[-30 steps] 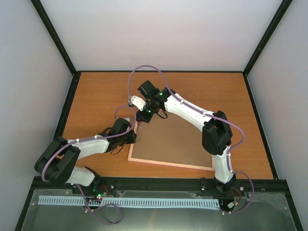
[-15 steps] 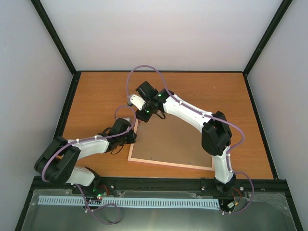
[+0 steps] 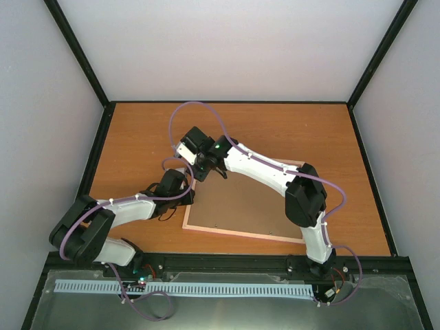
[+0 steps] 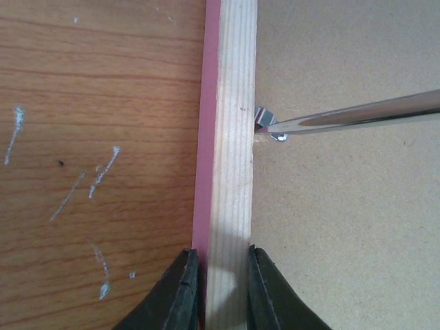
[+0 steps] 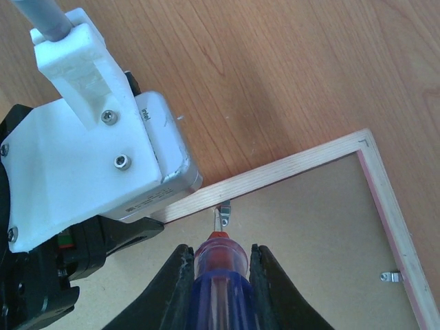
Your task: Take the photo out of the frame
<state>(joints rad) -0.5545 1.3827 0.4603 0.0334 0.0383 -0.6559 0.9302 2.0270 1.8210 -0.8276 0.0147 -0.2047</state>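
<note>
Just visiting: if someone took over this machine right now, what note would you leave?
Left gripper: shut on the side rail of the frame.
Right gripper: shut on a screwdriver, its tip at a metal clip on that rail.
The frame lies face down on the table, backing board in place; photo out of sight.
To do: free the clips, lift the board, remove the photo.

One frame (image 3: 240, 205), one screwdriver (image 5: 219, 273), several metal clips (image 5: 224, 209) (image 5: 390, 276).

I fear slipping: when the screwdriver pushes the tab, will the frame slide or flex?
Probably not slide: the left gripper clamps the frame by its rail. It lies flat and looks rigid. The thin tab likely yields first under the screwdriver.
</note>
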